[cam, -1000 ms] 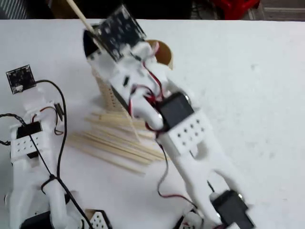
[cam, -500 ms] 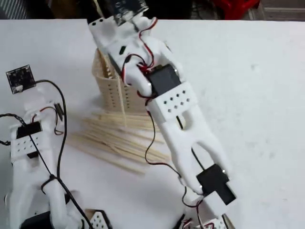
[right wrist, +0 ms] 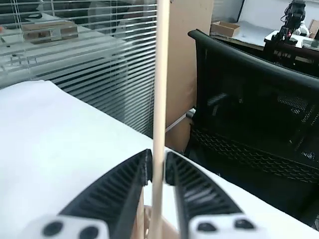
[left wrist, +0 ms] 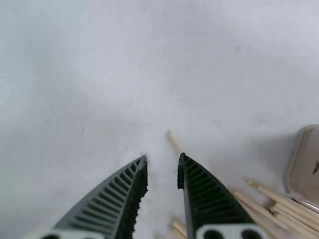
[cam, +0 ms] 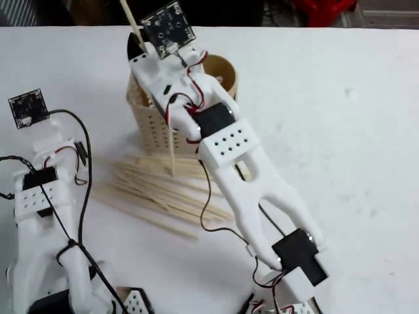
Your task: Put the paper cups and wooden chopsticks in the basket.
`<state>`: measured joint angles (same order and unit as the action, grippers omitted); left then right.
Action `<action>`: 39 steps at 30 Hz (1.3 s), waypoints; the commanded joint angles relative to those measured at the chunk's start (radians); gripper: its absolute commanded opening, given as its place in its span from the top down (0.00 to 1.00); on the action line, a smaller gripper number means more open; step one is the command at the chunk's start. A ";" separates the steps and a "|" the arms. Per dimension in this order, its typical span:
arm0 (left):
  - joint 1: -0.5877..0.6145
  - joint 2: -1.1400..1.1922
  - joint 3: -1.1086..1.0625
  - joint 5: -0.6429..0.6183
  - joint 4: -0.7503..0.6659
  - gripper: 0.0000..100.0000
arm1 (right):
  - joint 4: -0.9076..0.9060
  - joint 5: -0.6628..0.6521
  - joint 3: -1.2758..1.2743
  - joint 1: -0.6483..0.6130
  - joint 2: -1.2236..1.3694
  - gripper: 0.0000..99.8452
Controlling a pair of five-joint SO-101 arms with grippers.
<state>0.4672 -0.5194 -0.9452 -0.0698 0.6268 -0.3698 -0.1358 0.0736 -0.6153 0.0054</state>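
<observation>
Right arm has pulled back a little toward the near side since half a second ago. The wrist, which had pushed out past the far table edge, now sits over the basket (cam: 152,127). That uncovers the brown rim of a paper cup (cam: 221,69), standing beside the basket at its right end.

Right gripper (right wrist: 158,172): clenched on one chopstick (right wrist: 160,74), held nearly upright, upper end rising past the far edge. My judgement is that the stick is placed for lowering into the basket but not let go yet.

Left gripper (left wrist: 162,172): jaws parted, nothing between them, parked low over bare table (cam: 340,118) at the left. Left arm unchanged across the frames.

Loose chopsticks (cam: 157,193): still fanned on the table just near of the basket, so most of the job remains.

High view gives the basket, cup and pile together but hides my right jaws under the wrist board. Right wrist view shows the clamp plainly. Left wrist view shows a few stick ends beside my idle jaws.
</observation>
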 commanded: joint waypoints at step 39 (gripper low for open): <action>0.001 -0.001 0.005 -0.008 -0.020 0.88 | -0.395 -0.137 -0.325 -0.042 -0.331 0.77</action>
<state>0.4672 -0.5194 -0.9452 -0.0698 0.6268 -0.7687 -0.2862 -0.2286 -0.6690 -0.3353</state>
